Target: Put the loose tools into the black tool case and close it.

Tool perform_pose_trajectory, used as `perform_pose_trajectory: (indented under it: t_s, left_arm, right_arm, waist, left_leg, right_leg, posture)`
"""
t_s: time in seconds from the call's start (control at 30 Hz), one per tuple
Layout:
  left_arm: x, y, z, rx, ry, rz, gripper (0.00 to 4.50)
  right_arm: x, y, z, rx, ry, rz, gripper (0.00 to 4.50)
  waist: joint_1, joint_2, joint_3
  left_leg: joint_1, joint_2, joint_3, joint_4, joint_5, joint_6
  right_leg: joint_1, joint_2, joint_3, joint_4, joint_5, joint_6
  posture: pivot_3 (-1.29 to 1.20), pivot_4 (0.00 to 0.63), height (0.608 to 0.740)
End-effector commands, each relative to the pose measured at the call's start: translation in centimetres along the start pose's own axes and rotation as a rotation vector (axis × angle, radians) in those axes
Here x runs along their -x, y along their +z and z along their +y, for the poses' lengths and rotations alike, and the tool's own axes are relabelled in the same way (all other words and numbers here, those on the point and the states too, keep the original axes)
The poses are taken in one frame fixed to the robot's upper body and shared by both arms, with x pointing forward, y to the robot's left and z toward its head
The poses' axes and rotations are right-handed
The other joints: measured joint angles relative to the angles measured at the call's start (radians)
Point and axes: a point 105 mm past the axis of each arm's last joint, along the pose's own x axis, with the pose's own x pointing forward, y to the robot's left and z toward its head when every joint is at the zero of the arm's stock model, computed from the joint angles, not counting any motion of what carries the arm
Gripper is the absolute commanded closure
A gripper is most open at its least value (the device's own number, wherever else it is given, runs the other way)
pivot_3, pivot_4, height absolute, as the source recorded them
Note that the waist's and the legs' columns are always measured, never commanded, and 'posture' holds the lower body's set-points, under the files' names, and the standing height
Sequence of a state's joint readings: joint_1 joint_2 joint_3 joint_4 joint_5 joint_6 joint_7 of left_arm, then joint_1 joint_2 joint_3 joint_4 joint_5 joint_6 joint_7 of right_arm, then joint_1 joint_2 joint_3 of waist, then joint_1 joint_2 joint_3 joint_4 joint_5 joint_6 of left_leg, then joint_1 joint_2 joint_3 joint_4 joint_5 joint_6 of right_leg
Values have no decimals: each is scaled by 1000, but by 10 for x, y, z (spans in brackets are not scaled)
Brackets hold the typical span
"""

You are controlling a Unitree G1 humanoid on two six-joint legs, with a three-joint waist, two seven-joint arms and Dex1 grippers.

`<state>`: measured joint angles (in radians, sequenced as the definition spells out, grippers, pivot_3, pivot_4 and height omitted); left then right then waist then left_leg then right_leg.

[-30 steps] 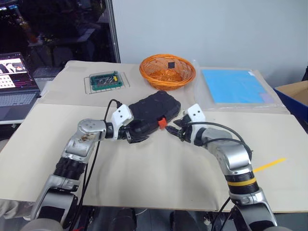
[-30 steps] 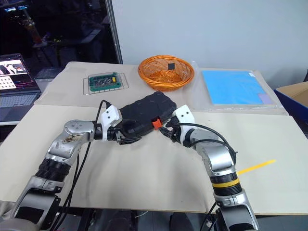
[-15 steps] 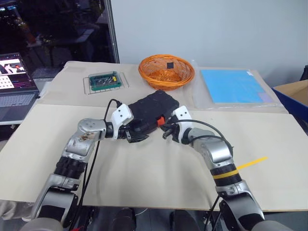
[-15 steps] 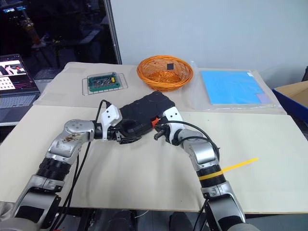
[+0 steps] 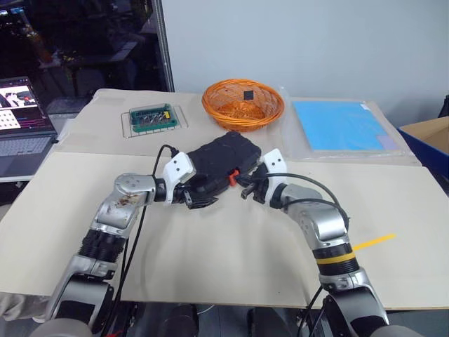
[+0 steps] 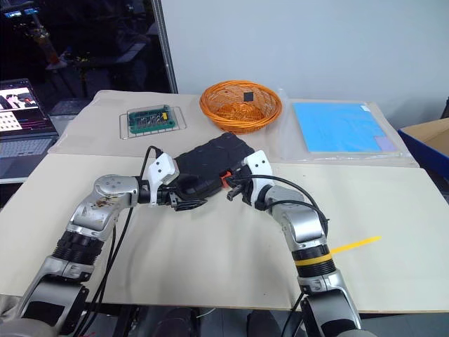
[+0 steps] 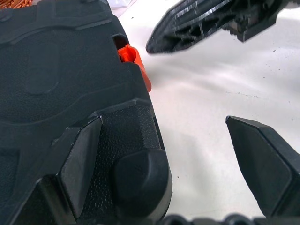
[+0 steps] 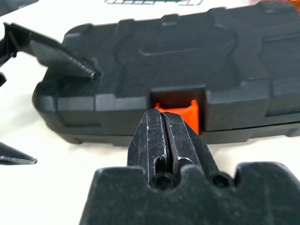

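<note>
Orange latch (image 8: 177,114) is met by the right gripper (image 8: 165,123), its fingers pressed together; they may slip off, because the left gripper (image 7: 164,154), fingers spread, only braces the black tool case (image 5: 221,165).

Silver arms, black cables, black-fingered right pincer (image 5: 247,190).

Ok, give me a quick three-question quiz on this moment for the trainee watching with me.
1. True or false: the black tool case lies with its lid down.
2. Which part of the case do the shut fingertips of the right gripper point at? A) the corner nearest the orange basket B) the orange latch C) the end by the left gripper
3. Fill in: the left gripper is ____, one finger resting on the case's lid.

Key: 1 true; 2 B; 3 open
</note>
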<state>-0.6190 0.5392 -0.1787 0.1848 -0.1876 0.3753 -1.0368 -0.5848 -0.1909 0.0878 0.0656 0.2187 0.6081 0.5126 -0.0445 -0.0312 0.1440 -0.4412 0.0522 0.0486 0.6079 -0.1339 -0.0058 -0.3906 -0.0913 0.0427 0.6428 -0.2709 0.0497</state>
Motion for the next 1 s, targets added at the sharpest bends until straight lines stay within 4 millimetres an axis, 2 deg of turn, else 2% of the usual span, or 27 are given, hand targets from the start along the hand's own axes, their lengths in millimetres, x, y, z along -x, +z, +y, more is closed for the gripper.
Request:
perform_pose_trajectory:
  t_s: [0.03, 0.23, 0.43, 1.0]
  left_arm:
    - [-5, -29, -10, 83, -32, 94, 0]
    - [-4, -30, -10, 84, -29, 94, 0]
    - [-3, -31, -9, 87, -22, 98, 0]
    - [-6, -34, -7, 92, -8, 112, 0]
  right_arm:
    - [-12, 14, -6, 22, -34, -54, 4448]
    - [-17, -1, -8, 45, -40, 0, 4448]
    - [-14, -21, -9, 52, -48, 75, 4448]
    - [-12, -48, -14, 17, -73, 185, 4448]
  waist:
    - [-1, 0, 0]
    - [1, 0, 0]
    - [1, 0, 0]
    - [1, 0, -3]
  left_leg:
    - [0, 0, 0, 0, 0, 0]
    - [0, 0, 0, 0, 0, 0]
    - [1, 0, 0, 0, -1, -2]
    - [7, 0, 0, 0, -4, -7]
  right_leg:
    - [0, 0, 0, 0, 0, 0]
    - [1, 0, 0, 0, 0, 0]
    - [1, 0, 0, 0, 0, 0]
    - [2, -1, 0, 0, -2, -4]
  posture:
    - [0, 150, 740]
    - [0, 150, 740]
    - [0, 150, 740]
    - [0, 150, 740]
